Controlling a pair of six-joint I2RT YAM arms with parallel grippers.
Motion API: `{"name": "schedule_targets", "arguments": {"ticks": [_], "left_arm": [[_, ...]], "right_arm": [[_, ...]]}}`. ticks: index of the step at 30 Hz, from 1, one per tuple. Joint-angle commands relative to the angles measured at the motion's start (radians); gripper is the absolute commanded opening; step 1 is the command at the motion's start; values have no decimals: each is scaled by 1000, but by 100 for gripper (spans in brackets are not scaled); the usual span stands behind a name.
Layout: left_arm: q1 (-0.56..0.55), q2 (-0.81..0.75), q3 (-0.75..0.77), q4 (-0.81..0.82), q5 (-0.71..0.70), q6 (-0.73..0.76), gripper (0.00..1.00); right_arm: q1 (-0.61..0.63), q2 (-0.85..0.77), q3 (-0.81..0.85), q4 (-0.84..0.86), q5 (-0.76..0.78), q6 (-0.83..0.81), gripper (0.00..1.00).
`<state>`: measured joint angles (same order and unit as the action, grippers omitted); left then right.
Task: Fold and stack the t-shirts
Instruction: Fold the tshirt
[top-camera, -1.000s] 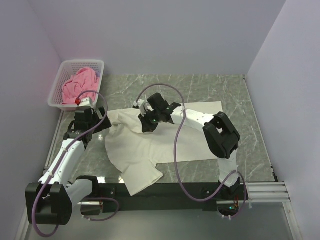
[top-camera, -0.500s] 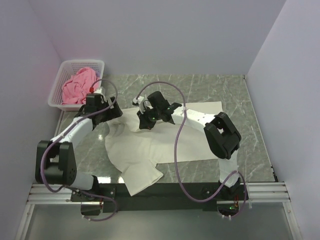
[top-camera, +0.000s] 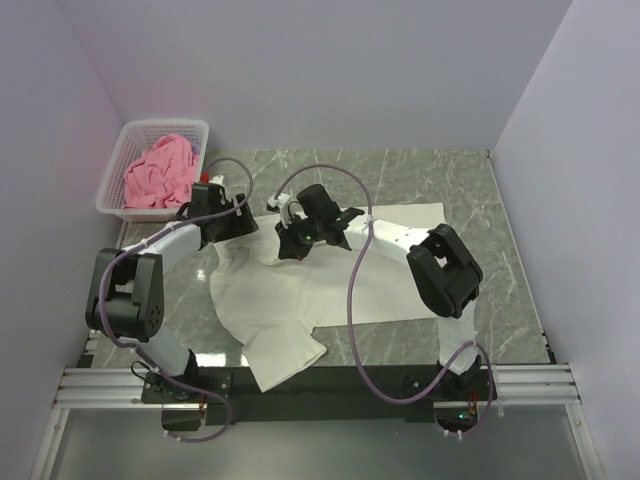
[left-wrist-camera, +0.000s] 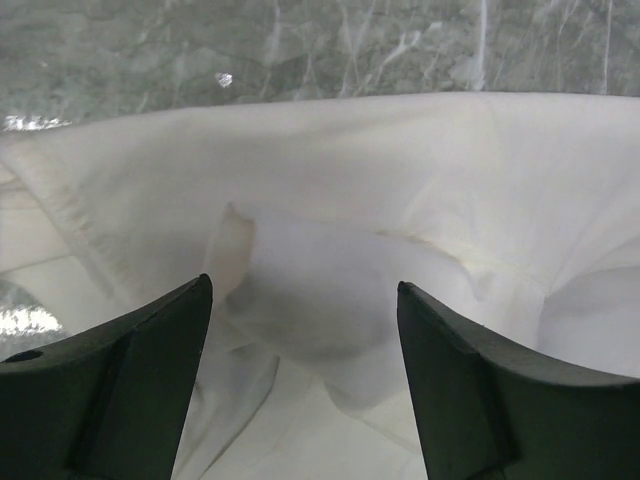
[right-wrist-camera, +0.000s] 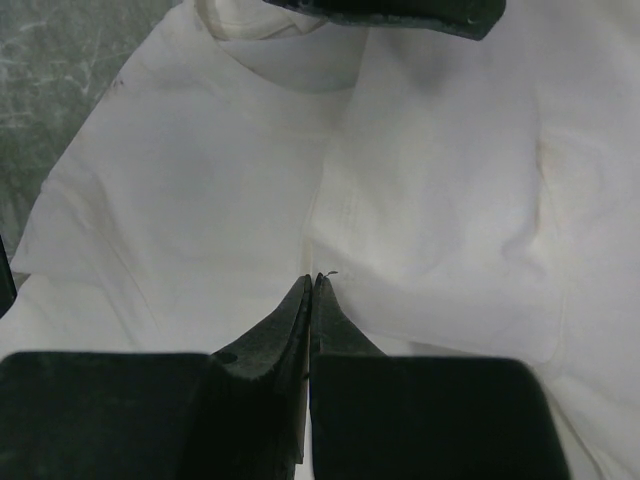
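Observation:
The cream-white t-shirt (top-camera: 270, 300) lies crumpled across the middle of the marble table, one part hanging toward the front edge. My left gripper (top-camera: 240, 222) is open over the shirt's far left edge; in the left wrist view (left-wrist-camera: 305, 285) its fingers straddle a raised fold of the shirt (left-wrist-camera: 330, 180) without touching it. My right gripper (top-camera: 287, 243) is shut, and in the right wrist view (right-wrist-camera: 312, 278) a ridge of the shirt (right-wrist-camera: 450, 180) is pinched at its tips. The pink t-shirt (top-camera: 158, 172) lies bunched in the basket.
The white lattice basket (top-camera: 165, 124) stands at the far left corner against the wall. Grey marble tabletop (top-camera: 440, 175) shows behind and right of the shirt. Walls close in the left, back and right sides. The arms' cables loop above the shirt.
My left arm has swung from the left side of the table to the shirt's far left edge, gripper open. The right gripper has stayed nearly in place, shut on the shirt.

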<state>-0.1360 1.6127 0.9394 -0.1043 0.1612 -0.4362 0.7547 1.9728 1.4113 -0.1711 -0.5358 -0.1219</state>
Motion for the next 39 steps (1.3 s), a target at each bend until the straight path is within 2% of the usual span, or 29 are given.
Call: {"name": "schedule_targets", "arguments": {"ticks": [1, 3, 6, 10, 13, 15, 20, 27, 33, 39], "left_arm": [[-23, 27, 61, 60, 9, -21, 79], [-36, 39, 73, 42, -3, -19, 79], [-56, 50, 82, 22, -17, -27, 69], [-65, 23, 84, -4, -40, -44, 44], [-70, -17, 88, -55, -71, -64, 32], [-71, -42, 87, -83, -92, -82, 27], [-86, -100, 67, -178, -98, -180, 26], [-99, -143, 13, -225, -78, -271, 26], [-123, -212, -36, -245, -63, -325, 16], [-137, -303, -112, -262, -78, -363, 15]], "right_arm": [[-3, -37, -11, 53, -23, 13, 0], [-5, -35, -11, 53, -24, 13, 0], [-6, -42, -18, 56, -21, 11, 0], [-11, -54, -31, 65, -18, 13, 0], [-14, -61, -37, 67, -16, 15, 0], [-12, -63, -40, 65, -13, 13, 0], [-15, -72, -41, 48, -3, 4, 0], [-31, -112, -66, 36, 7, -5, 0], [-38, -130, -72, 10, -1, -22, 0], [-41, -146, -78, -27, -15, -42, 0]]}}
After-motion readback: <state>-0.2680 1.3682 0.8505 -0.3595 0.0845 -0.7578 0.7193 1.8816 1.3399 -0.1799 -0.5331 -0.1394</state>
